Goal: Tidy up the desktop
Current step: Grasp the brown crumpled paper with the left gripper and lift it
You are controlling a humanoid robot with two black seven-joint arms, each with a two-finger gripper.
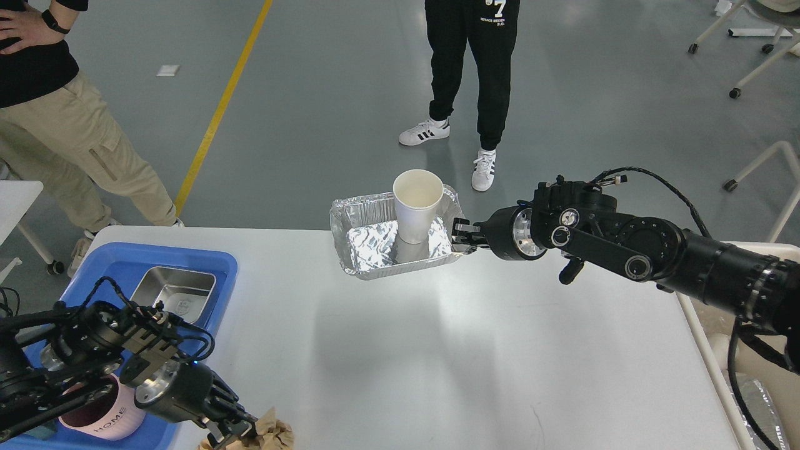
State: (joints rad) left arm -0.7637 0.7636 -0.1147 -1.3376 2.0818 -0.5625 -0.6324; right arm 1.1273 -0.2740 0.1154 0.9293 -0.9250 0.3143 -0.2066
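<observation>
Because loose items are being gathered, my left gripper (234, 430) sits at the desktop's (437, 362) near edge, closed on crumpled paper (265, 434) beside the blue tray (119, 269). My right gripper (461, 235) pinches the foil tray (390, 240), which holds 1 paper cup (415, 206). The desktop is smooth, white, spanning the view.
</observation>
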